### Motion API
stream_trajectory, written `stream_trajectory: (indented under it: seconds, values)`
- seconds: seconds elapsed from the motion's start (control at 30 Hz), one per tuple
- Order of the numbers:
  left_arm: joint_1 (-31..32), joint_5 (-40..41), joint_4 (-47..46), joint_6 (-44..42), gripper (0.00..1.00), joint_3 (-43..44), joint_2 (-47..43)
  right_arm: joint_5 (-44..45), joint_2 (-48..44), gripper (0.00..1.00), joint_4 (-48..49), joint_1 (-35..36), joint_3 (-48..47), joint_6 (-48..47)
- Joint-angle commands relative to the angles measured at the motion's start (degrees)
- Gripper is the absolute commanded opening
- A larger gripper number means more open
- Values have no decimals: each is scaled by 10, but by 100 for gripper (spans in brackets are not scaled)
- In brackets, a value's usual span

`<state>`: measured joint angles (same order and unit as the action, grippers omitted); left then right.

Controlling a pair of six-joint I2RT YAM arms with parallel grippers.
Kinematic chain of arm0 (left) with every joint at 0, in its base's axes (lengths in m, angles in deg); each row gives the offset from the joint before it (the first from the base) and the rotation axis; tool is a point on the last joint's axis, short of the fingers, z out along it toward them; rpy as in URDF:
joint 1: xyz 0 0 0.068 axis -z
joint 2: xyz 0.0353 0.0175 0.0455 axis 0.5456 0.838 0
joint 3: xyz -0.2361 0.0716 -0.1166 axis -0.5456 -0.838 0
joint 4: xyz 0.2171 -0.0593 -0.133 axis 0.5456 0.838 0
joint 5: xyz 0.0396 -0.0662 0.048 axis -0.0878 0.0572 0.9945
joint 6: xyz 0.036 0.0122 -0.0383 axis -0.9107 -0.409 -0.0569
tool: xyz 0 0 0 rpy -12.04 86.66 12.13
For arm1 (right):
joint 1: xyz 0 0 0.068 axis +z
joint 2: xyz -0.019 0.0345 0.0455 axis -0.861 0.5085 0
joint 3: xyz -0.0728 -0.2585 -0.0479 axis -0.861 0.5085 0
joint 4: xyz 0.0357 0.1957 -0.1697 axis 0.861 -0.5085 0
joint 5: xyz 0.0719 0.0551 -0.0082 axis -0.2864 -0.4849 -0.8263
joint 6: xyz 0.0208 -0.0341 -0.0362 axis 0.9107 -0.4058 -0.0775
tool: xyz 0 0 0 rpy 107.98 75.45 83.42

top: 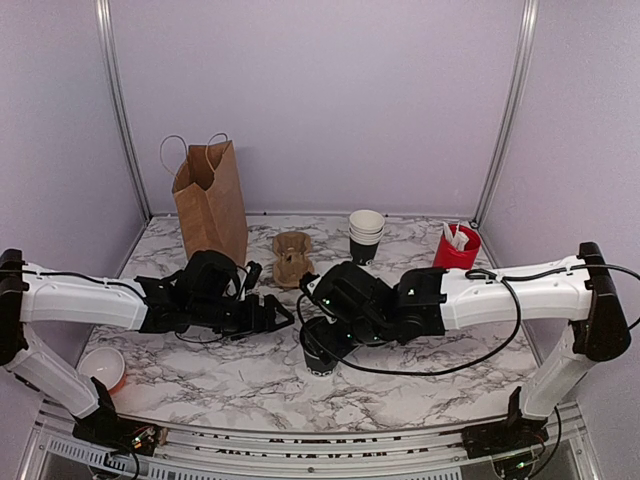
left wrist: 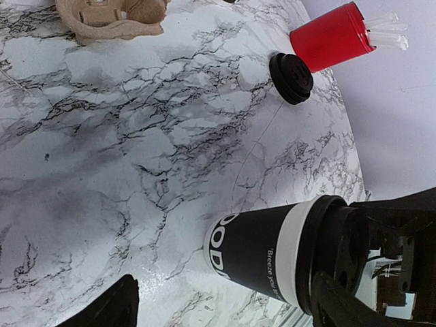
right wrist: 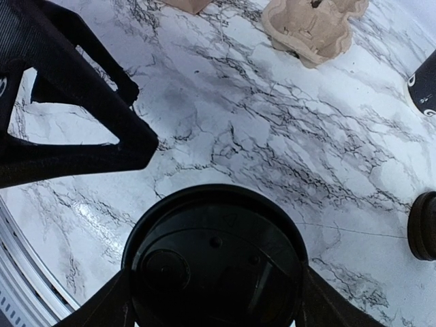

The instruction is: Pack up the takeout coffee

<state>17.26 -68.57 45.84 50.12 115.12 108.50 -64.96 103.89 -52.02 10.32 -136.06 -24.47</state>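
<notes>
— Takeout coffee (top: pixel 318 360): where does it sit?
— Lower centre of the overhead view, upright on the marble table (top: pixel 200 385), with its black lid (right wrist: pixel 214 259) on.
— And the right gripper (top: pixel 323 338)?
— It comes at the cup from above. In its own wrist view its fingers (right wrist: pixel 102 306) show at the lower left and lower right of the frame, on opposite sides of the lid, and it is opening.
— The left gripper (top: pixel 277 318)?
— Just left of the cup in the overhead view, not touching it. Its fingers are spread apart with nothing gripped. One finger (left wrist: pixel 109 306) shows at the bottom left of its wrist view, clear of the cup's base.
— What else is on the table?
— A brown paper bag (top: pixel 212 195) stands upright at the upper left. A cardboard cup carrier (top: pixel 292 258) sits just right of it. A stack of lidless cups (top: pixel 366 235) is at upper centre, and a red cup (top: pixel 456 248) holding white sticks is farther right. A loose black lid (left wrist: pixel 291 77) lies just beside the red cup. A white bowl (top: pixel 102 367) sits at the lower left.
</notes>
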Motion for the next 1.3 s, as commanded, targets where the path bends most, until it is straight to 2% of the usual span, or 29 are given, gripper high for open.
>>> stream_trajectory:
  seconds: [0.0, 0.57, 1.27]
  values:
    - [5, -8, 14, -13, 86, 22, 8, -11, 2, 75, 7, 5, 10, 14]
    - [29, 2, 58, -40, 68, 45, 43, -16, 14, 76, 18, 4, 41, 24]
    - [55, 104, 165, -63, 60, 53, 84, -32, 33, 76, 22, 5, 62, 35]
